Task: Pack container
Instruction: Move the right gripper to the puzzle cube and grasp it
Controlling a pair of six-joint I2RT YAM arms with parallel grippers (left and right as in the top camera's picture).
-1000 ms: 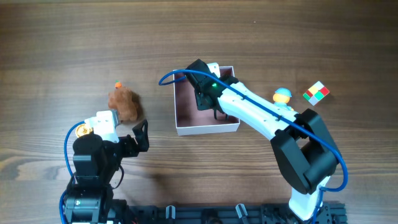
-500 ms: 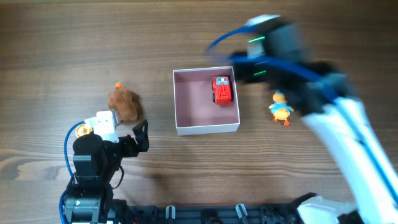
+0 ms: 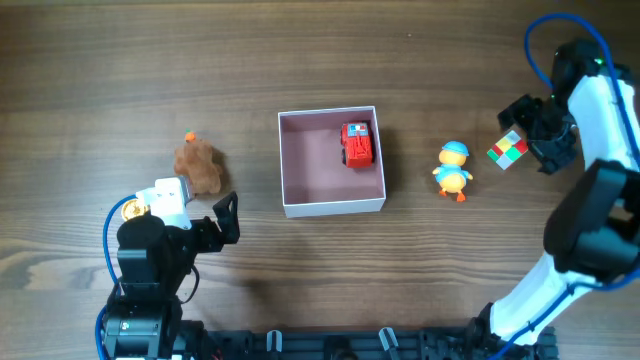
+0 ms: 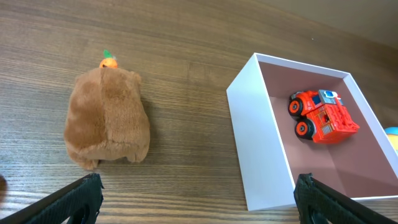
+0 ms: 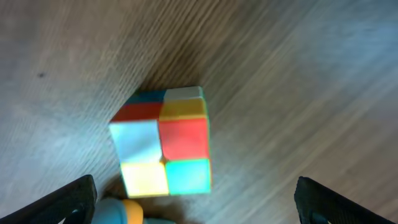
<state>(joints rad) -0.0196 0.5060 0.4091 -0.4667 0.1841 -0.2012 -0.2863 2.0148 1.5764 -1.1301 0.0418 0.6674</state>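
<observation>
The container [image 3: 312, 170] is a square white box with a pink inside, at the middle of the table. A red toy truck [image 3: 357, 144] lies in its far right corner. My right gripper [image 3: 535, 135] stands open at the far right, just beside the colour cube [image 3: 508, 150]. In the right wrist view the cube [image 5: 165, 140] lies ahead of the open gripper [image 5: 199, 205], nothing between the fingers. My left gripper [image 3: 205, 215] is open near the table's front left. The left wrist view has the container [image 4: 261, 149] and the truck [image 4: 321, 116] to the right.
A brown plush [image 3: 200, 167] lies left of the container, just beyond the left gripper; the left wrist view shows this plush [image 4: 109, 118] ahead on the left. A yellow duck [image 3: 453, 170] with a blue cap stands between container and cube.
My right gripper has opened, left the red truck in the container and swung far right to the colour cube. The left arm has not moved.
</observation>
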